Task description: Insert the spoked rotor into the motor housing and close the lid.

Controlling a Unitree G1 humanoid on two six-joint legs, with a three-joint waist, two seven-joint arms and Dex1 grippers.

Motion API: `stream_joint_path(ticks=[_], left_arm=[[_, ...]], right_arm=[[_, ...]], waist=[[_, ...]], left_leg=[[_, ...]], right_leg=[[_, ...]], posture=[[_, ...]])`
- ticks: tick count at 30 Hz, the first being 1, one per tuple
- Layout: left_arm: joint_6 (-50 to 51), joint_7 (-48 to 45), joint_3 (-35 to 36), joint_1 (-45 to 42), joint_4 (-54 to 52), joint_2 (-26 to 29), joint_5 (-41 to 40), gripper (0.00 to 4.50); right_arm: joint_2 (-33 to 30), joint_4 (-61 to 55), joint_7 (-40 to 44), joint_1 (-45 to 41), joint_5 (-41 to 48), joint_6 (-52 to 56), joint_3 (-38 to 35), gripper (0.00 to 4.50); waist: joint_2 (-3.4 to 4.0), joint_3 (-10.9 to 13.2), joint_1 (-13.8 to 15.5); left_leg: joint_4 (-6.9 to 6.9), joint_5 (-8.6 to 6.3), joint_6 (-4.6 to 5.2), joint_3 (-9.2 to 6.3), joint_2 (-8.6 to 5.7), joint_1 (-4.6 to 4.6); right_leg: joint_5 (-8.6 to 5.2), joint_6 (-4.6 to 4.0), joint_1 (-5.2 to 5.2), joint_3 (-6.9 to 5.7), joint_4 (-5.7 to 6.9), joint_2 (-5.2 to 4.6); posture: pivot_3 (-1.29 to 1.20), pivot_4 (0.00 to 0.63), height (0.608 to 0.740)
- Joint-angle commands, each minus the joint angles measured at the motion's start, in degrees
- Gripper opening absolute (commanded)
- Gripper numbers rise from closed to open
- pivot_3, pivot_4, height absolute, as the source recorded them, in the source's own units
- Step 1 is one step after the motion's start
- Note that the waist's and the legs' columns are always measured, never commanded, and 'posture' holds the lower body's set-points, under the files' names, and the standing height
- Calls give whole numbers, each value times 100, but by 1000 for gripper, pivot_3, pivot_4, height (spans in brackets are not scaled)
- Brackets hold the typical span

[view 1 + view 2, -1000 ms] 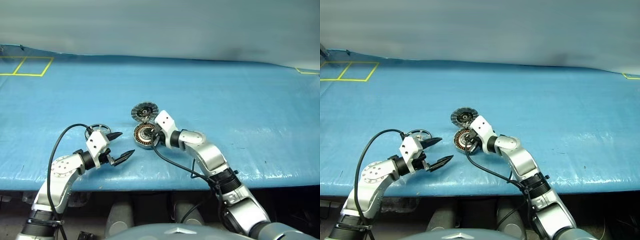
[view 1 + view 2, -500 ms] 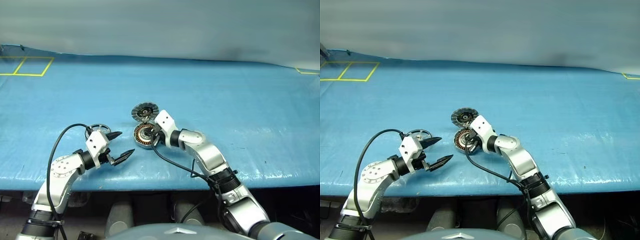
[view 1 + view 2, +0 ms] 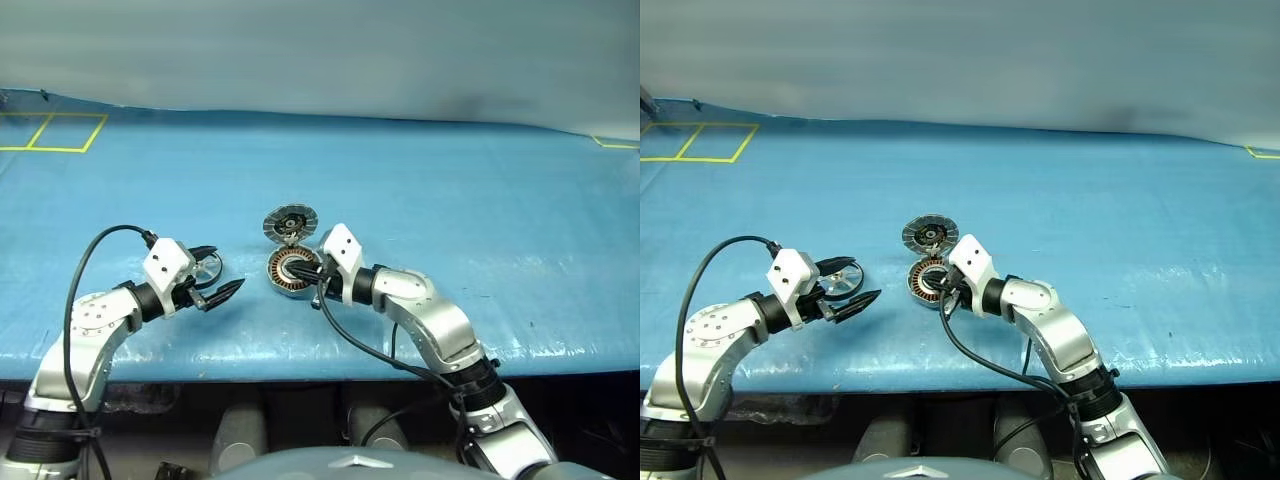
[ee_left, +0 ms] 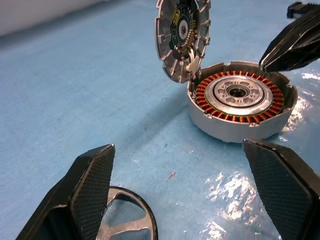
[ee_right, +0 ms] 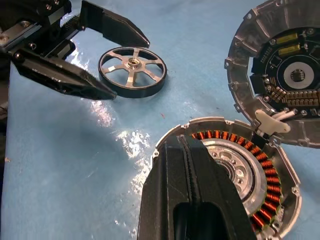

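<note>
Black left gripper (image 3: 214,275) has swung out to the spoked rotor (image 5: 132,71), fingers spread.
Pickup pending; right gripper (image 5: 186,150), fingers pressed together, rests over the motor housing (image 4: 239,104); lid (image 4: 182,36) open.

In the left wrist view the spoked rotor (image 4: 125,220) is cut off by the lower edge of the frame, and the left tool's near finger (image 4: 85,190) covers part of its rim. In the right wrist view the shut right tool (image 5: 192,150) hides the near half of the motor housing (image 5: 260,175). The lid (image 5: 280,75) runs off the right edge of the frame.
</note>
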Motion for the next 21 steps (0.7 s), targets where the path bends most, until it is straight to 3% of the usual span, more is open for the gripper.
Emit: stream_joint_path(ticks=[1,5,11,21], left_arm=[[166,-161,69,-278,-269,462,164,4074],[148,-468,-243,-773,-157,1205,685,2894],[-41,-1411,-1390,-2114,200,1947,1566,2894],[-802,-2745,-3178,-4197,1015,1912,3619,2894]], right_arm=[[-114,-365,-8,100,134,1,-197,0],[-192,-404,-104,166,157,44,-279,0],[-231,-355,-111,83,181,115,-245,0],[-672,-355,151,-201,190,441,-192,0]], waist=[[-1,1,2],[0,4,0],[-2,8,31],[-4,10,55]], left_leg=[[0,0,0,0,0,0],[-1,0,-1,4,0,-2],[-3,2,-5,7,-2,-6],[-2,2,-4,6,-4,-16]], right_leg=[[0,0,-1,0,0,0],[0,0,-3,2,-2,-1],[0,0,-4,3,-6,-2],[0,0,-10,10,-3,6]], posture=[[0,150,740],[0,150,740],[0,150,740],[0,150,740]])
